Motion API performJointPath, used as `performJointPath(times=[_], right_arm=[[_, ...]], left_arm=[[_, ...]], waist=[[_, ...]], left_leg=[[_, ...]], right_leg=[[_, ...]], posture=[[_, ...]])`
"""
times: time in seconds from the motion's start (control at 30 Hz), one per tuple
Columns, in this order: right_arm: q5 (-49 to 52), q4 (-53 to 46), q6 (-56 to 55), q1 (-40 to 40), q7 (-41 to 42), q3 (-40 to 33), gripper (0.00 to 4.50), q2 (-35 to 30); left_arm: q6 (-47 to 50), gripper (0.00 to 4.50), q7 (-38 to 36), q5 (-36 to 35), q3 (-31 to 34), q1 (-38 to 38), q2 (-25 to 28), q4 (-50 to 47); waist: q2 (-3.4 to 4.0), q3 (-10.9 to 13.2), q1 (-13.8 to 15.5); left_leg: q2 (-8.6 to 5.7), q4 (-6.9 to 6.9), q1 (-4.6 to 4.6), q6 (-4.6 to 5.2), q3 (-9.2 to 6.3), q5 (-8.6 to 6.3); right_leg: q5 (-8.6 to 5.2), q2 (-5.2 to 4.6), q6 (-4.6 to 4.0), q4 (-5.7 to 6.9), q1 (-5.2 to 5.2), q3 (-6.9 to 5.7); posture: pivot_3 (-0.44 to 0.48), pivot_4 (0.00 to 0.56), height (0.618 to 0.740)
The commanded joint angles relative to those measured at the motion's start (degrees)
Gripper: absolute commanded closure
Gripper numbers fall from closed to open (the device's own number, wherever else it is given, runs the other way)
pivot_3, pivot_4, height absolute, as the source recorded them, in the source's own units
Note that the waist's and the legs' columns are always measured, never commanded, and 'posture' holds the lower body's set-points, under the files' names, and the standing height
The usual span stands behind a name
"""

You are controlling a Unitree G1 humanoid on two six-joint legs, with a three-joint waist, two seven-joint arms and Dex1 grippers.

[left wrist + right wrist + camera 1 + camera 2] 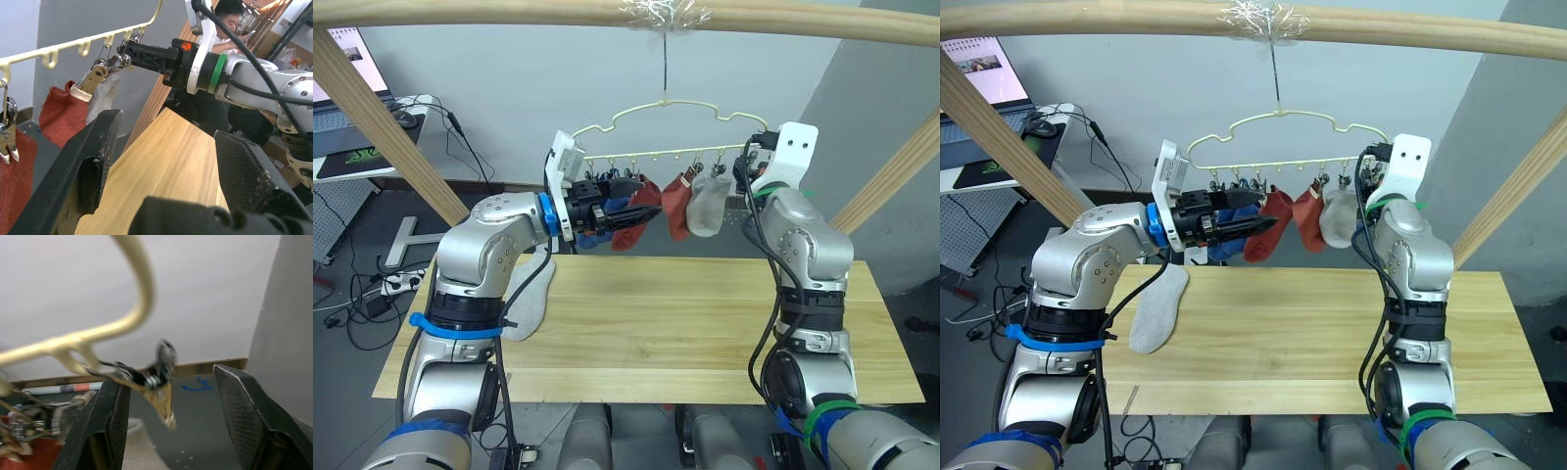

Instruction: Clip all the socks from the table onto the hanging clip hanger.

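The pale yellow clip hanger (666, 106) hangs from the top pole by its long hook. On its clips hang a blue sock (590, 238), two rust red socks (632, 223) (677, 204) and a light grey sock (710, 201). Another light grey sock (530, 302) lies on the left part of the table (705, 323). My left gripper (631, 208) is raised by the left red sock, open and empty. At the hanger's right end my right gripper (741, 166) is open, with a free metal clip (164, 377) between its fingers.
Slanted wooden poles (382, 127) (891, 176) stand at both sides under the horizontal pole (509, 12). Behind on the left are a desk with a laptop (342, 108) and cables on the floor. A person (230, 19) sits beyond the table.
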Motion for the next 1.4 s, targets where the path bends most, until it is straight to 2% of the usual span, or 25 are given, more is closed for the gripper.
performJointPath(times=[0.03, 0.33, 1.07, 1.13, 1.4], right_arm=[[1.4, 0.1, -1.6, -2.3, -0.1, -1.0, 1.77, 0.6], [2.6, 1.6, -1.3, -3.9, -0.9, -1.4, 1.77, 2.4], [2.0, -1.9, 1.7, -1.8, -3.2, -0.7, 1.77, 2.1], [2.1, -2.1, 2.0, -1.8, -3.2, -0.7, 2.13, 2.3], [2.0, -2.8, 3.1, -1.6, -3.4, -0.6, 2.13, 2.5]], left_arm=[[-1.2, 1.04, 0.3, -0.3, 0.3, 0.1, 0.0, -1.8], [-1.5, 1.04, 0.9, -0.4, 0.1, 0.3, -0.2, -2.0], [-2.5, 1.04, 1.5, 0.2, -0.6, 0.5, -1.0, -1.5], [-2.6, 1.02, 1.6, 0.2, -0.7, 0.4, -1.2, -1.3], [-3.0, 1.02, 1.7, 0.1, -0.8, 0.3, -1.2, -1.1]], waist=[[0.00, 0.0, 0.1], [0.00, 0.0, 0.2], [0.00, 0.0, 0.2], [0.00, 0.0, 0.2], [0.00, 0.0, 0.2]], left_leg=[[0.00, 0.00, 0.00, 0.00, 0.00, 0.00], [0.00, -0.01, 0.00, 0.00, 0.00, 0.00], [0.00, -0.03, -0.01, 0.00, 0.00, 0.00], [0.00, -0.03, 0.00, 0.00, 0.00, 0.00], [0.00, -0.06, -0.01, 0.00, 0.00, 0.00]], right_leg=[[0.00, 0.00, 0.00, 0.00, 0.00, 0.00], [0.00, 0.00, 0.00, -0.01, 0.00, 0.00], [0.00, 0.00, 0.00, -0.04, -0.01, 0.00], [0.00, 0.00, 0.00, -0.04, -0.01, 0.00], [0.00, 0.00, 0.00, -0.07, -0.01, 0.00]], posture=[[0.178, 0.213, 0.740], [0.180, 0.211, 0.740], [0.162, 0.211, 0.740], [0.162, 0.211, 0.740], [0.162, 0.211, 0.740]])
